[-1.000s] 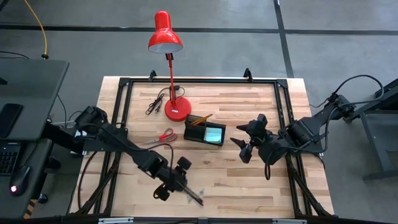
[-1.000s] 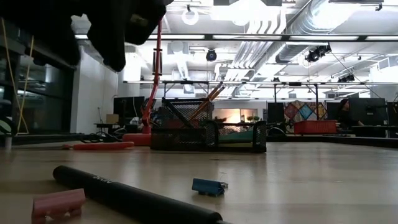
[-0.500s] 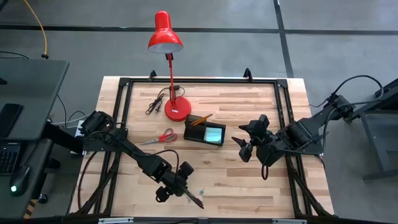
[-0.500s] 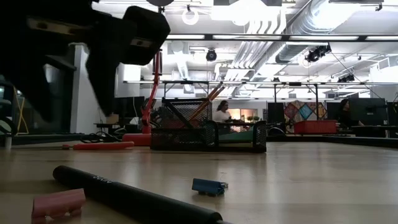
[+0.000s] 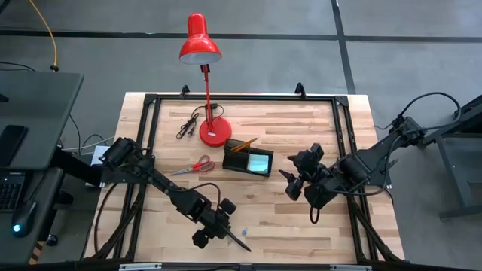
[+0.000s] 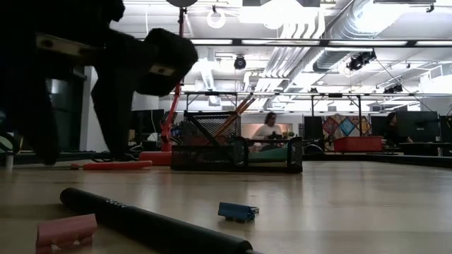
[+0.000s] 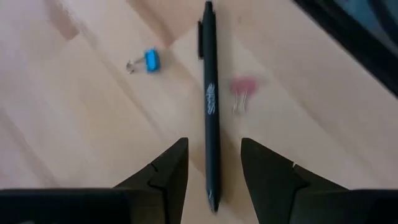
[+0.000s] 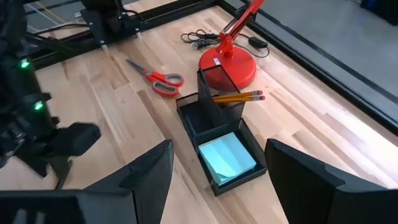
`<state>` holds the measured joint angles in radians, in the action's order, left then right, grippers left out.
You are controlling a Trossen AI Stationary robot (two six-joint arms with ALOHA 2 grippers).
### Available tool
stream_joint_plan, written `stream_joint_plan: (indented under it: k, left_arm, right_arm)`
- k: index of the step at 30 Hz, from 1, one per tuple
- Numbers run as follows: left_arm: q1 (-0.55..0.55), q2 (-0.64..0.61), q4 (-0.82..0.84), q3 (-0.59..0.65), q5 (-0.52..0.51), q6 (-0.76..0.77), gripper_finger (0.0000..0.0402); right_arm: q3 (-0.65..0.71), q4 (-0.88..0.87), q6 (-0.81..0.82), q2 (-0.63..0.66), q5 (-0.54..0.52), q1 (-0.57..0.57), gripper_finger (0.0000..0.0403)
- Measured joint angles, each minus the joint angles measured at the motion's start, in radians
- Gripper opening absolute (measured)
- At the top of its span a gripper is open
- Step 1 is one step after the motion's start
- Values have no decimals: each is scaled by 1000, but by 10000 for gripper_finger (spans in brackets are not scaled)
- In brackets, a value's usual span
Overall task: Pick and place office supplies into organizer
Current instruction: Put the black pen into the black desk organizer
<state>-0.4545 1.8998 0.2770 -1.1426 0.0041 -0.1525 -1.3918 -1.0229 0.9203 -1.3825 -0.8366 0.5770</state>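
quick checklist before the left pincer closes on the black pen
1. Left pincer open, a finger on each side of the black pen: ok.
2. Pen lying flat on the table: ok.
3. Blue binder clip and pink clip outside the fingers: ok.
4. Fingers low enough to grip: cannot tell.
5. Organizer has space; teal pad and pencils already inside: ok.
6. Right pincer off beside the organizer, away from the pen: ok.

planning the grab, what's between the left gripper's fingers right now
A black pen lies on the wood between the open left gripper fingers, not yet touched; the left wrist view shows it.
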Motion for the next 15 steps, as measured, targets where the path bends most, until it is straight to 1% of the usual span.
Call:
stream_joint_plan:
  k: [2, 4, 8, 15]
  left_arm:
    - [-6, 8, 28, 5, 5, 2, 138]
    - [-7, 21, 9, 3, 6, 4, 138]
    - [-12, 26, 25, 3, -8, 9, 134]
    - [-10, 57, 37, -1, -15, 70, 119]
  right_arm:
    - [0, -2, 0, 2, -3, 0, 243]
    - [0, -9, 3, 3, -6, 0, 243]
    - [0, -16, 22, 3, -9, 0, 243]
    - [0, -19, 23, 3, -10, 0, 243]
